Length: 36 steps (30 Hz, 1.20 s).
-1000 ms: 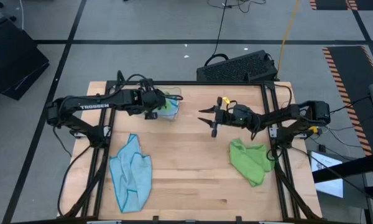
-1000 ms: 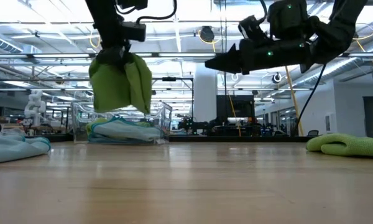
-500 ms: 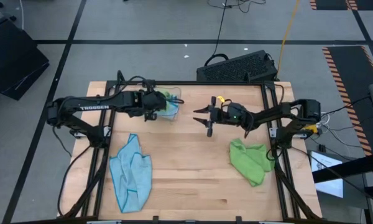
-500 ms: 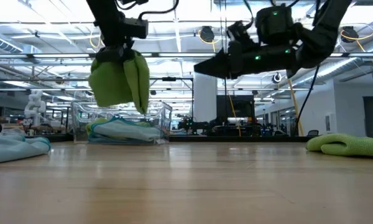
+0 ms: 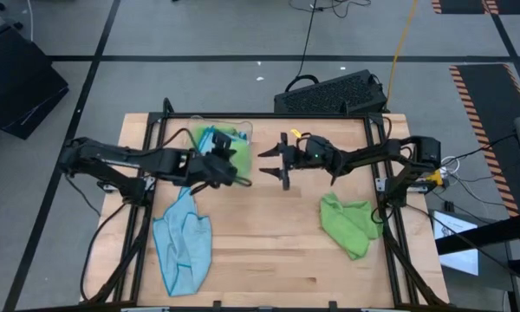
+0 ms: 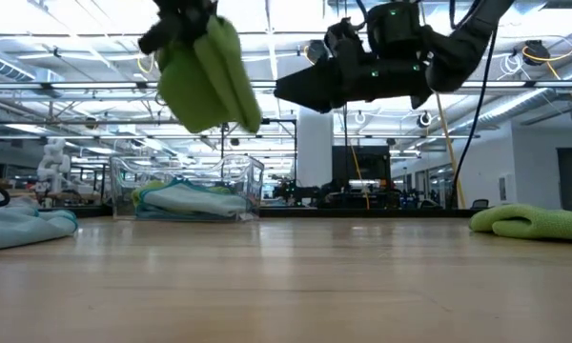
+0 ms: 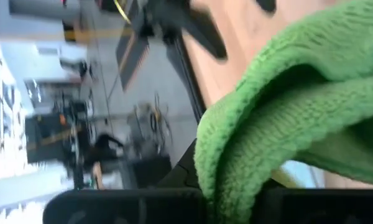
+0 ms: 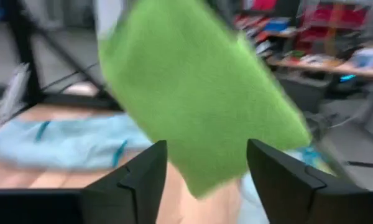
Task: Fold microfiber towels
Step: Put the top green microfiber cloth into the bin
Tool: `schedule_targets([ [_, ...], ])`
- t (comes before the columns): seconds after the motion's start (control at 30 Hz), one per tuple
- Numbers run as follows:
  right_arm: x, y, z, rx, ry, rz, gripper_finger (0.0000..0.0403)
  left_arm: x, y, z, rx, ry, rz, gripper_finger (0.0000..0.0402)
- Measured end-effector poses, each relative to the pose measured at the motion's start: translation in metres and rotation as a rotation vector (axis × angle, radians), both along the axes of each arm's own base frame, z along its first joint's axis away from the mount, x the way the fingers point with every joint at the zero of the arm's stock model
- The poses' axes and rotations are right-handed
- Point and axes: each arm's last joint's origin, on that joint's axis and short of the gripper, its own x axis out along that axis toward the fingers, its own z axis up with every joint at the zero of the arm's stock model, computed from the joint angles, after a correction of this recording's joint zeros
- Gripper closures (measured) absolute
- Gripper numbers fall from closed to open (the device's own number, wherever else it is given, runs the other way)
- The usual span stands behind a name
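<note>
- The left gripper point(image 5: 234, 176) is clamped shut on a green towel point(image 6: 208, 74), hanging above the desk point(image 5: 269, 251) near the clear tray point(image 6: 186, 181).
- The right gripper point(image 5: 266, 157) has its fingers spread and empty, facing the cloth.
- It should probably pinch a free corner, then both spread it flat.

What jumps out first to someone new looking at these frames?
A lime green towel hangs in the air from the left gripper, jaws shut on it, just in front of the clear tray at the table's back edge. Facing it, the right gripper hovers with jaws open. A blue towel and another green towel lie crumpled on the table.
</note>
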Motion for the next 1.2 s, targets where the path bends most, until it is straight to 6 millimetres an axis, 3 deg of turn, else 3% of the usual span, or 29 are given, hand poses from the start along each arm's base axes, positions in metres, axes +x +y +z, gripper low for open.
schedule_targets([
  [0.13,0.004,-0.003,0.015,0.019,0.05,0.076,0.0148,-0.006,-0.017,0.014,-0.041,-0.081,-0.121,0.0393],
  [0.37,0.019,0.012,0.051,0.014,0.038,0.186,0.0087,-0.012,-0.034,0.025,-0.082,-0.127,-0.287,0.0394],
  [0.53,0.021,0.014,0.055,0.039,0.097,0.335,0.0074,-0.012,-0.038,0.025,-0.102,-0.126,-0.335,0.0397],
  [0.73,0.025,0.006,0.075,0.063,0.049,0.316,0.0073,-0.011,-0.041,0.026,-0.14,-0.134,-0.408,0.0396],
  [0.97,0.029,0.026,0.075,0.023,0.081,0.379,0.0073,-0.009,-0.038,0.028,-0.141,-0.156,-0.403,0.0394],
  [1.2,0.033,0.031,0.069,0.012,0.099,0.369,0.0073,-0.007,-0.04,0.032,-0.145,-0.198,-0.454,0.0393],
])
